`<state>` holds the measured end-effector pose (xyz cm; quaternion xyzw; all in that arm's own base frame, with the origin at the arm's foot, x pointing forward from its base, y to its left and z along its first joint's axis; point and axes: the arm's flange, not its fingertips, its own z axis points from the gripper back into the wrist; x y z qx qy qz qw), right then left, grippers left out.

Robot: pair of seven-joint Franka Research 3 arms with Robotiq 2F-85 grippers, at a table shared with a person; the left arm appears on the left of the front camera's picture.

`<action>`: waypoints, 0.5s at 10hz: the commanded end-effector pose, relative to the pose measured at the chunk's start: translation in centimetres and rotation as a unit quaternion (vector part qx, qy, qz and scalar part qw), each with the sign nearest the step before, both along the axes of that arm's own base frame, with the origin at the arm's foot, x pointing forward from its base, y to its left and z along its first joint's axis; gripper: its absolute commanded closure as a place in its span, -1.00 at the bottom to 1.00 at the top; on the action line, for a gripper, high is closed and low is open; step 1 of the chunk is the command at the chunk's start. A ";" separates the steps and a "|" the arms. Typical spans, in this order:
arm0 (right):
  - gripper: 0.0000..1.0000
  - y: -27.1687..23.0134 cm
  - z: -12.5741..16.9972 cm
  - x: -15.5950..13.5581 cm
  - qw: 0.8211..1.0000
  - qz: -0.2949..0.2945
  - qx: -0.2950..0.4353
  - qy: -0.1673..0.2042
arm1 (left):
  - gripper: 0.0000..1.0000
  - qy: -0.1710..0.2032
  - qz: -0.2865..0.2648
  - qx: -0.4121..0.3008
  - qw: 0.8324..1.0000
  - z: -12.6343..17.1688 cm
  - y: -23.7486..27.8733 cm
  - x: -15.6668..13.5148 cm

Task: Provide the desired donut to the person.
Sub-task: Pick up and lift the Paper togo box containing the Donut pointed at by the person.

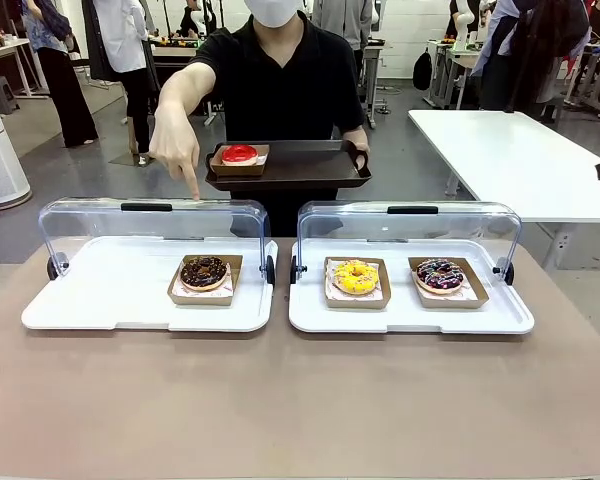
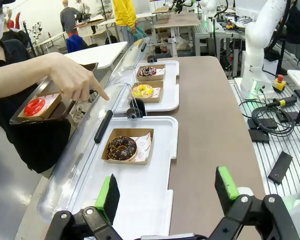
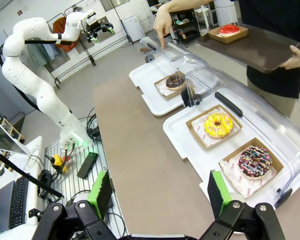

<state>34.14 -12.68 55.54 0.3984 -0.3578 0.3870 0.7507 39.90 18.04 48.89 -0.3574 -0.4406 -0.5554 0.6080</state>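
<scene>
The person's hand (image 2: 76, 80) points a finger down over the clear cover (image 2: 90, 145) at the chocolate donut (image 2: 122, 148). That donut lies ahead of the left gripper (image 2: 168, 191), a little toward the finger on the person's side, with bare white tray (image 2: 140, 205) between them. The left gripper hangs with its jaws wide apart, holding nothing. The right gripper (image 3: 160, 192), also spread and empty, has the yellow donut (image 3: 218, 125) nearer and the chocolate one well beyond it, so the left arm looks closer. The cover seems rolled back, though glare leaves that uncertain
</scene>
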 end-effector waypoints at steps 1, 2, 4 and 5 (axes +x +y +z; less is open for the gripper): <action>-1.00 0.1 0.1 0.2 1.000 0.003 0.010 -0.006 | -1.00 0.001 -0.024 0.040 0.999 1.2 -2.0 0.2; -1.00 0.1 0.1 0.2 1.000 0.003 0.010 -0.006 | -1.00 0.000 -0.037 0.073 0.997 2.1 -3.7 0.7; -1.00 0.1 0.1 0.2 1.000 0.003 0.010 -0.006 | -1.00 -0.005 -0.061 0.196 0.979 4.3 -10.6 2.1; -1.00 0.1 0.1 0.2 1.000 0.003 0.010 -0.006 | -1.00 0.006 -0.076 0.261 0.962 4.8 -14.3 3.1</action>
